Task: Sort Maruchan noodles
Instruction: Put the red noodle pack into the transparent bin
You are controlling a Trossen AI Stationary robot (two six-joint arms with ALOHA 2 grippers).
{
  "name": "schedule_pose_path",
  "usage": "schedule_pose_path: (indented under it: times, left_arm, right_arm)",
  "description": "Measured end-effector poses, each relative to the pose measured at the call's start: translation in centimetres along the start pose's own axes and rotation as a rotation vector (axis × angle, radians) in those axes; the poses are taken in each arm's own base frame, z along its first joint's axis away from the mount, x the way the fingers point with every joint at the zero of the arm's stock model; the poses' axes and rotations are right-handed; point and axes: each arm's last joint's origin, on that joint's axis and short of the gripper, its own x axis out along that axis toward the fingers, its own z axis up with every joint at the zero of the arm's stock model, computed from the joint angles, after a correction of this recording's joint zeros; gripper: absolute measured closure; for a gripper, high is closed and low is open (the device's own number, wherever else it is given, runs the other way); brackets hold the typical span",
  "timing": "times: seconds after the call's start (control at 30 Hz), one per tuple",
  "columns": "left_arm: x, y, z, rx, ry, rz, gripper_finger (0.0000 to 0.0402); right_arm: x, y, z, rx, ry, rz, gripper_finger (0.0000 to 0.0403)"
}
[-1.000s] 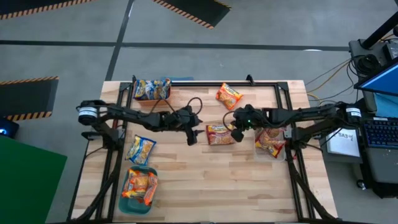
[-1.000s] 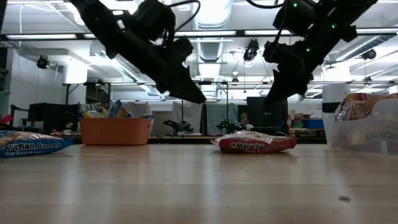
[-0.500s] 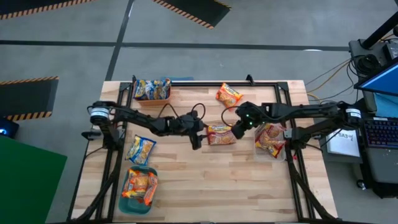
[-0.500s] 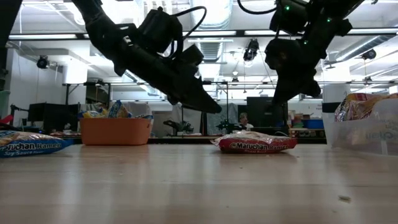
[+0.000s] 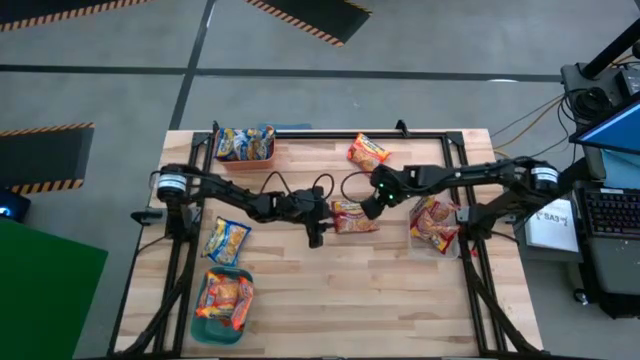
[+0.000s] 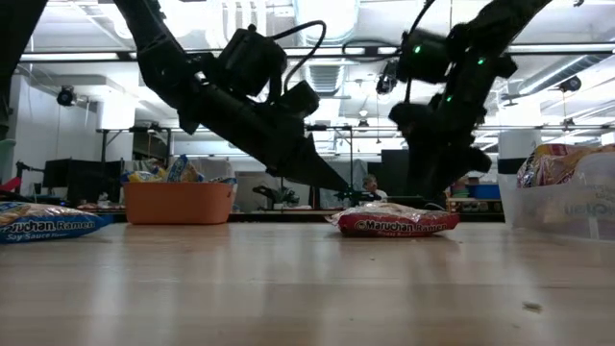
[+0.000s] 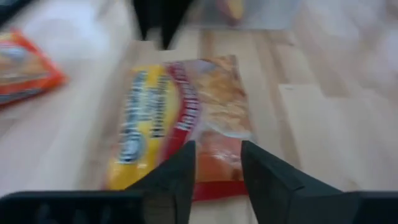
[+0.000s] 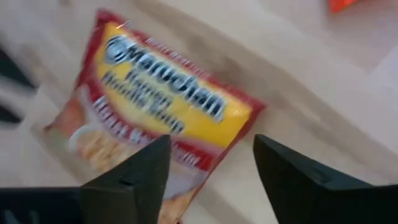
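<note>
The orange bin [image 5: 243,146] held blue packets, the teal bin [image 5: 224,303] orange ones. Both grippers, left gripper [image 5: 316,222] narrowly parted and right gripper [image 5: 375,201] wide, flanked the red Maruchan packet [image 5: 354,216], empty.

A light wooden plank table [image 5: 330,290] carried everything. A red Maruchan packet [image 5: 354,216] lay flat near its middle. Beyond that packet sat an orange packet [image 5: 367,153] and an orange bin [image 5: 244,146]; to its left lay a blue-and-yellow packet [image 5: 226,240] and a teal bin [image 5: 222,300]; to its right, a clear bin [image 5: 436,224].
</note>
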Motion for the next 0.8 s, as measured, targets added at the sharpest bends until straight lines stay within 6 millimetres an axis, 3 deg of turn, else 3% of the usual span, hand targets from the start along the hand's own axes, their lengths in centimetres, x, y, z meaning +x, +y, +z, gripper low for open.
schedule_pose_path:
  times: [0.3, 0.8]
  left_arm:
    - [1.8, -0.1, -2.4, -0.008, 0.036, -0.026, 0.0360]
    - [2.4, 0.6, -3.8, -0.048, 0.097, 0.069, 0.0366]
  right_arm:
    - [1.2, -0.9, 1.4, 0.011, 0.056, 0.014, 0.0130]
    - [1.9, -0.9, 1.6, 0.012, 0.070, 0.045, 0.0084]
